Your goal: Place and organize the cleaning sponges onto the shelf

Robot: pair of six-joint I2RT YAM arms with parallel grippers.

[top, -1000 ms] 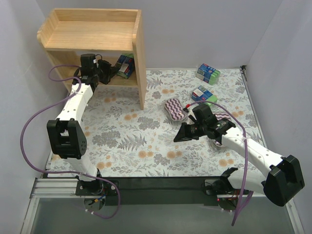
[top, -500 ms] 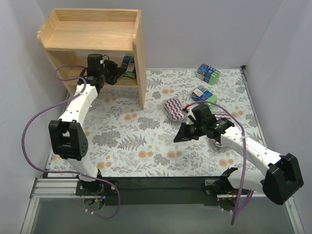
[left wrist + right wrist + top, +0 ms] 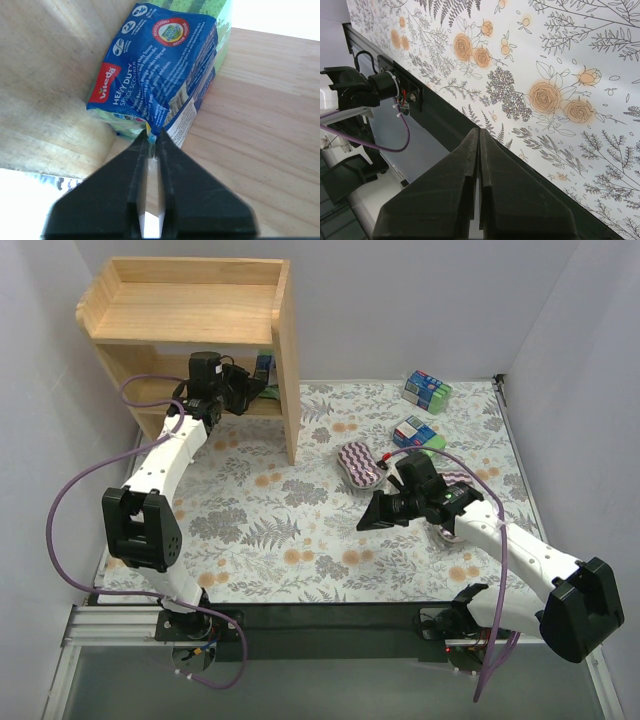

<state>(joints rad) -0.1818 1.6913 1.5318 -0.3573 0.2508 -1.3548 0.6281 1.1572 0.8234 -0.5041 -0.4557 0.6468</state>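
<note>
The wooden shelf (image 3: 286, 360) stands at the far left. On its lower tier lies a blue-and-green sponge pack (image 3: 265, 364) (image 3: 165, 65), up against the side panel. My left gripper (image 3: 250, 388) (image 3: 152, 135) is shut, its tips pressed against the pack's near wrap edge. Over the mat's middle, my right gripper (image 3: 368, 523) (image 3: 479, 131) is shut with nothing in it. On the mat lie a purple zigzag sponge (image 3: 358, 462), a second one (image 3: 458, 480) partly under the right arm, and two blue-green packs (image 3: 427, 390) (image 3: 418, 433).
The shelf's top tier (image 3: 190, 310) has raised rims. A floral mat (image 3: 300, 530) covers the table, and white walls close in on three sides. The black rail (image 3: 440, 125) with the arm bases runs along the near edge.
The left gripper has pushed further right into the lower tier, and the blue-green pack has slid deeper toward the side panel. The right arm has barely moved.
</note>
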